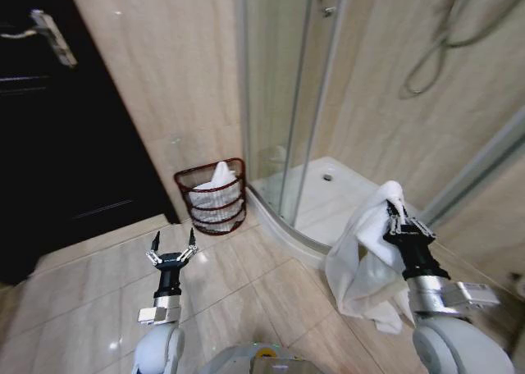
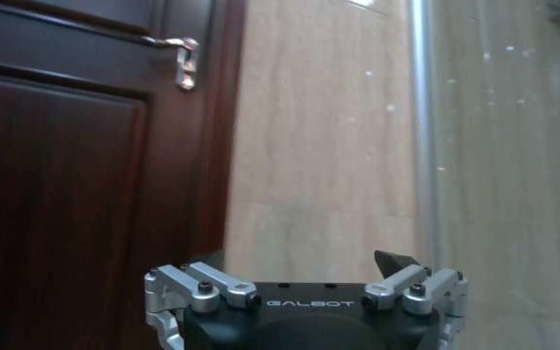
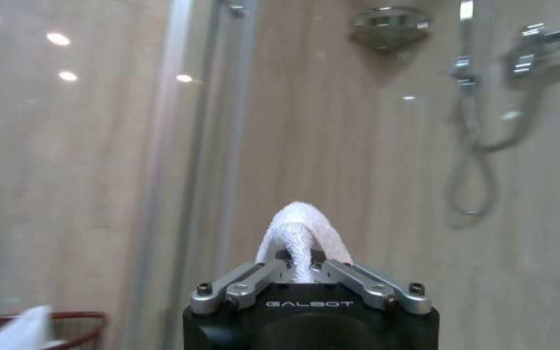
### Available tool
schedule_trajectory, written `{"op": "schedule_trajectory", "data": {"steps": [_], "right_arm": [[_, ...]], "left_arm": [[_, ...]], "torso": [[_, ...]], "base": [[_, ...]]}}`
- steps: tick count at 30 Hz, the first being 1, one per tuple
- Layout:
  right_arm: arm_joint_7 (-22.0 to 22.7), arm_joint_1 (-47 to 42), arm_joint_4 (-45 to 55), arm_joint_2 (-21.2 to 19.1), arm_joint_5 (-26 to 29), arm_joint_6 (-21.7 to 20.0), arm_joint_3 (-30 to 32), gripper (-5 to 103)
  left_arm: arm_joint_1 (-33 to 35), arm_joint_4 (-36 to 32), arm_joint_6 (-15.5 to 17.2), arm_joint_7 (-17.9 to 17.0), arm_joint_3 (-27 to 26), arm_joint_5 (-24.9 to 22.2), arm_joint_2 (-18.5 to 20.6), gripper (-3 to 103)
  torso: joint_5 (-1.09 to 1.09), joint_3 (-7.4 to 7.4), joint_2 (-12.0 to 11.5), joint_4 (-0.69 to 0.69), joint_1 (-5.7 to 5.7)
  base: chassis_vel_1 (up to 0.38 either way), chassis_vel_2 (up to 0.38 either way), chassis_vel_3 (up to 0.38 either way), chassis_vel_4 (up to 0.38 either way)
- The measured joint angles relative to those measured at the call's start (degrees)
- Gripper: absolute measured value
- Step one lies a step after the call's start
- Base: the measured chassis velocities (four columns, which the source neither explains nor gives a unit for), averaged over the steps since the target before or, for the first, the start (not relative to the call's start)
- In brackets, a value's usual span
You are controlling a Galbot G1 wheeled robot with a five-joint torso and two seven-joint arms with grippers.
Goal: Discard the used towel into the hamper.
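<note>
A white towel [image 1: 361,263] hangs in folds from my right gripper [image 1: 398,221], which is shut on its top fold at the right, in front of the shower tray. In the right wrist view the same towel [image 3: 300,227] loops up between the closed fingers. The hamper [image 1: 212,195], a small round dark red wire basket, stands on the floor against the tiled wall beside the shower glass, with white cloth inside it; its rim [image 3: 71,319] shows at the corner of the right wrist view. My left gripper [image 1: 172,247] is open, held about level and empty in front of the hamper.
A curved glass shower enclosure [image 1: 283,103] and its raised white tray [image 1: 328,202] lie between towel and hamper. A dark wooden door [image 1: 49,128] with a metal handle [image 2: 184,62] stands to the left. Beige floor tiles [image 1: 90,300] lie open in front.
</note>
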Motion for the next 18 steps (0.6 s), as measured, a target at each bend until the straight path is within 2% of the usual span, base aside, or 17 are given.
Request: {"op": "schedule_trajectory", "data": {"steps": [9, 14, 18], "right_arm": [[-3.81, 0.41, 0.00, -0.04, -0.09, 0.00, 0.02, 2], [-5.77, 0.42, 0.00, 0.31, -0.42, 0.45, -0.19, 2], [-6.68, 0.80, 0.00, 0.94, -1.17, 1.00, -0.83, 2]], "left_arm": [[0.27, 0.48, -0.93, 1.56, -0.18, 1.02, -0.07, 100], [0.74, 0.41, -0.96, 0.52, -0.46, 1.06, 0.01, 100], [0.88, -0.20, -0.44, -0.12, -0.55, 0.99, 0.09, 100]], "torso": [[0.00, 0.02, 0.01, 0.00, 0.00], [0.00, 0.27, 0.33, 0.02, 0.02], [0.01, 0.99, 1.27, -0.02, 0.18]], "base": [[0.123, 0.117, 0.134, 0.116], [0.091, 0.097, 0.113, 0.097], [0.013, 0.007, 0.013, 0.013]]}}
